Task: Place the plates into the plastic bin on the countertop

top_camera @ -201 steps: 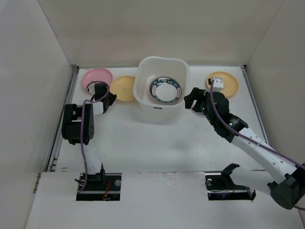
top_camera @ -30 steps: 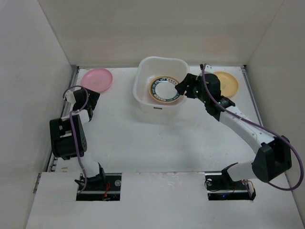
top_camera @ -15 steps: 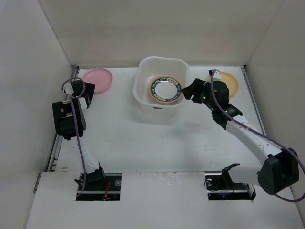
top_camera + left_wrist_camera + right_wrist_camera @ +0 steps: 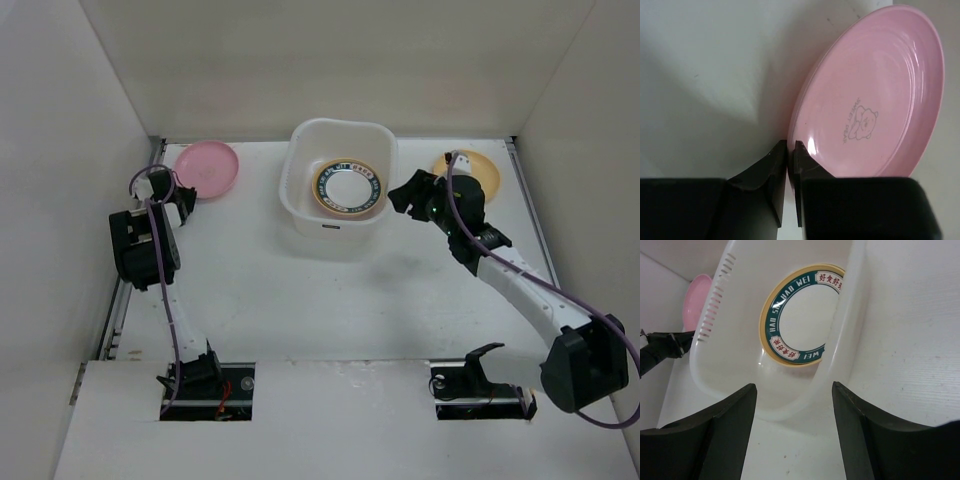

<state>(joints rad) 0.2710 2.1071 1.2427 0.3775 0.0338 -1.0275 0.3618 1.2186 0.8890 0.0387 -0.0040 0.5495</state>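
Left wrist view: the left tool [image 4: 790, 149] has its two dark fingers drawn together on the near rim of the pink plate [image 4: 875, 100], one finger on the outer side of the rim and the other over the plate's inner face, with only a thin slit between them. The plate's hollow faces the camera and carries a small bear drawing with lettering beside it; whether the plate is lifted off the desk cannot be told from here. In the top external view the left tool [image 4: 180, 195] sits at the far left of the desk [image 4: 300, 290], touching the near-left edge of the pink plate [image 4: 207, 167], which lies in the far-left corner, well apart from the plastic bin [image 4: 335, 228]. The right tool [image 4: 408, 192] is just beside the bin's right wall. In the right wrist view the right tool [image 4: 793, 386] has its fingers spread wide apart with nothing between them, and it points at the bin's wall [image 4: 740, 315] from outside. The bin stands at the far middle of the desk, against the white walls [image 4: 300, 60]. Inside it lies a green-rimmed plate [image 4: 800, 315] with a white centre, resting on a yellow-orange plate [image 4: 790, 363] whose edge shows around it. Another yellow-orange plate, the far-right plate [image 4: 482, 168], lies on the desk beyond the right arm, partly hidden by it.
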